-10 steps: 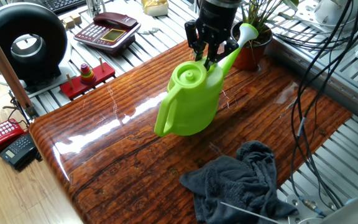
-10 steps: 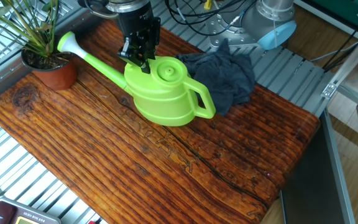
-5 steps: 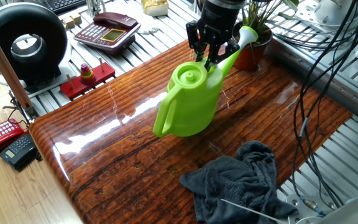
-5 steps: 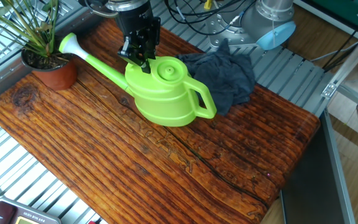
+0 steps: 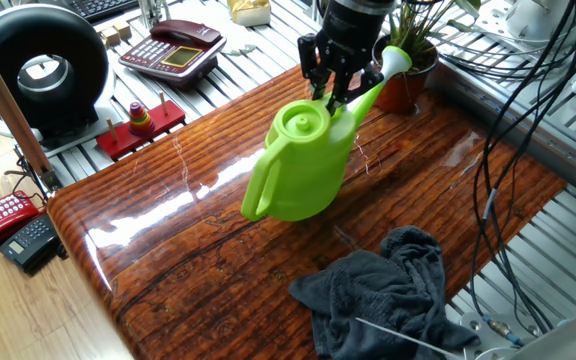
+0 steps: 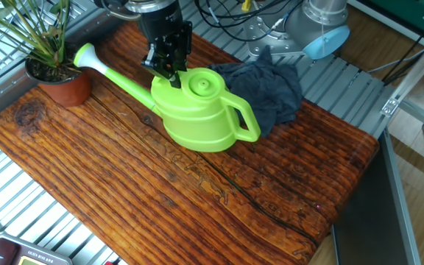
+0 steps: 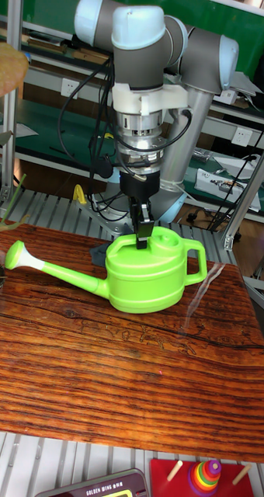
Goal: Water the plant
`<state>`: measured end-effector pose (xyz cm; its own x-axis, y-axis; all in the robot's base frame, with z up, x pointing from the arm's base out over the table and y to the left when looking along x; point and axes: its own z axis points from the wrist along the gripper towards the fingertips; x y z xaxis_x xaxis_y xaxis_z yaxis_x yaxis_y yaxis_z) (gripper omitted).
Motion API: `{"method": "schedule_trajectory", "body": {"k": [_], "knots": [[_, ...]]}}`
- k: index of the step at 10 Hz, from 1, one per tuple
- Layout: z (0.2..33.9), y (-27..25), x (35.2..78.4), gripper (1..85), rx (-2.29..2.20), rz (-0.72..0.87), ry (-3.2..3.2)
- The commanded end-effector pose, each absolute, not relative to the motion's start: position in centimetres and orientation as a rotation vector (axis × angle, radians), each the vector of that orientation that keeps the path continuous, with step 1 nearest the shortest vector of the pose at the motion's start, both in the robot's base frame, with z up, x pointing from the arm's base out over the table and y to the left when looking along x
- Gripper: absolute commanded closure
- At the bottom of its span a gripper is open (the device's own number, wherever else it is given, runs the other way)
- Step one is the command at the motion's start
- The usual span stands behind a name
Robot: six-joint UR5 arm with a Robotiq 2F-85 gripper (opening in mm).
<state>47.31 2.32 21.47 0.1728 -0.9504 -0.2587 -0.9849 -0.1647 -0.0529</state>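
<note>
- The wooden table [image 6: 124, 191] has a dark red-brown top with strong grain and a glossy shine.
- The plant [image 6: 50, 70] stands on it in a brown pot — beyond the gripper [image 6: 169, 71], at the spout side.
- A dark grey cloth [image 5: 388, 295] lies crumpled on the table, on the gripper's opposite side — well apart from it.
</note>
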Motion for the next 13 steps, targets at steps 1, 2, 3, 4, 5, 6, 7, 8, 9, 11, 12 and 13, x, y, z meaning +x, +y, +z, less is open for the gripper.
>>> {"method": "schedule_trajectory", "body": {"k": [1, 2, 3, 4, 5, 6, 7, 8, 9, 11, 12, 13], "knots": [[21.6, 2.3, 47.5, 84.7, -2.227, 0.238, 1.885], [21.5, 2.0, 47.5, 84.7, -2.215, 0.229, 1.916], [21.6, 2.0, 47.5, 84.7, -2.189, 0.233, 1.945], [21.6, 2.1, 47.7, 84.7, -2.169, 0.233, 1.961], [21.6, 2.2, 47.7, 84.7, -2.149, 0.235, 1.977], [21.6, 2.0, 47.9, 84.7, -2.133, 0.224, 2.0], [21.4, 1.5, 48.0, 84.7, -2.119, 0.204, 2.04], [21.2, 0.5, 48.2, 84.7, -2.114, 0.158, 2.083], [21.1, -0.2, 48.5, 84.7, -2.096, 0.126, 2.12], [21.0, -0.7, 48.7, 84.7, -2.066, 0.097, 2.162], [21.1, -0.5, 48.6, 84.7, -2.059, 0.112, 2.164], [21.1, -0.4, 48.3, 84.7, -2.073, 0.125, 2.157]]}}
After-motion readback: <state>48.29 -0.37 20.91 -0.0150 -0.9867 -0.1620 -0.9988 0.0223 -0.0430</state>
